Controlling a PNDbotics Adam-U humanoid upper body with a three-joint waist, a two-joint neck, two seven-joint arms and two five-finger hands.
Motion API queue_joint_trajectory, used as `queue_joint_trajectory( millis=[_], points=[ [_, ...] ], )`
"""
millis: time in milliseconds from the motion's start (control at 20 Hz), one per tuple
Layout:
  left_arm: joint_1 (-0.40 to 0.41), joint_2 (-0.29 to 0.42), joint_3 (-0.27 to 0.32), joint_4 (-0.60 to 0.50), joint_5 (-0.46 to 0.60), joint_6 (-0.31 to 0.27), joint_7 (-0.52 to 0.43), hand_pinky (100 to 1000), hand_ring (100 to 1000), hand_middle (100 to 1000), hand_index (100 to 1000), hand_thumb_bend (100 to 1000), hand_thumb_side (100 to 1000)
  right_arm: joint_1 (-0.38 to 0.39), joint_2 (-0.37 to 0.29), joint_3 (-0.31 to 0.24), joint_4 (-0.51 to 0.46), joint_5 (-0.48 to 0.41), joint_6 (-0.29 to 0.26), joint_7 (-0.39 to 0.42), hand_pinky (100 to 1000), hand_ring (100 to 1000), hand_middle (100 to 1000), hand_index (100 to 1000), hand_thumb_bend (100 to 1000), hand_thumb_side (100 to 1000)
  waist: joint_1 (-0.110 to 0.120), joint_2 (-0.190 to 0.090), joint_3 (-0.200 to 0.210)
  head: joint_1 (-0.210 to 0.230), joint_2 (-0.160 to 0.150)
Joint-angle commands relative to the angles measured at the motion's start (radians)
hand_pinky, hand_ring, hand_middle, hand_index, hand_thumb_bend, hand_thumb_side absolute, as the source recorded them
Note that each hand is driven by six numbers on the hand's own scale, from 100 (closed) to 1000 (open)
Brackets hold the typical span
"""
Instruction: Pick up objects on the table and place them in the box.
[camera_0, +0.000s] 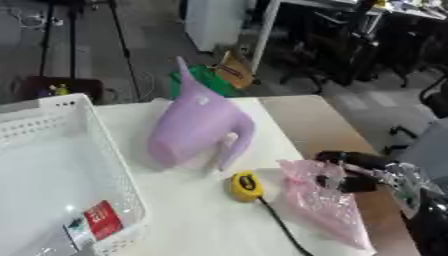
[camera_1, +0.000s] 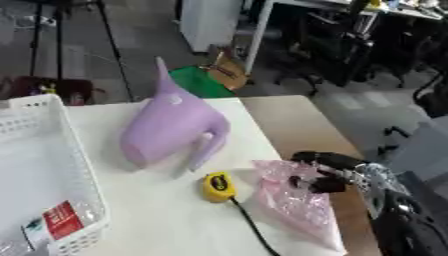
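Right hand (camera_1: 337, 175) open on upper edge of pink bag (camera_1: 297, 202), not pinching it, at table's right side. Best lifted clear of yellow tape measure (camera_1: 217, 187), then carried left over purple watering can (camera_1: 171, 131) into white basket (camera_0: 96, 127).

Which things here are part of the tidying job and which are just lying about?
Job: white perforated plastic basket; purple watering can; yellow tape measure; pink crinkled plastic bag, touched by the right robot hand.

Lying about: green bin on floor; black office chairs.
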Motion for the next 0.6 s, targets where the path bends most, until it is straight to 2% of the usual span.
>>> queue_joint_trajectory(
  millis=[50, 250, 550, 600],
  points=[
    [-0.015, -0.005, -0.003, -0.018, 0.001, -0.003, -0.004, 917, 959, 883, 780, 100, 1000, -0.013, -0.046, 0.011, 0.01, -0.038, -0.06, 0.085, 931, 1000, 1000, 1000, 328, 972, 0.002, -0.015, -0.003, -0.002, -0.012],
    [-0.014, -0.006, -0.004, -0.018, 0.002, -0.005, -0.005, 917, 959, 883, 780, 100, 1000, -0.014, -0.054, 0.024, 0.012, -0.051, -0.066, 0.103, 904, 1000, 973, 1000, 340, 947, 0.001, -0.016, -0.004, -0.001, -0.013],
    [-0.015, -0.008, -0.004, -0.018, 0.001, -0.008, -0.005, 917, 958, 882, 780, 100, 1000, -0.014, -0.054, 0.042, 0.03, -0.061, -0.079, 0.109, 818, 1000, 946, 1000, 346, 872, 0.0, -0.017, -0.003, -0.002, -0.016],
    [-0.015, -0.008, -0.004, -0.018, 0.001, -0.008, -0.006, 918, 959, 883, 780, 100, 1000, -0.014, -0.054, 0.044, 0.032, -0.062, -0.08, 0.111, 750, 972, 918, 1000, 328, 849, 0.0, -0.017, -0.003, -0.002, -0.016]
  ],
)
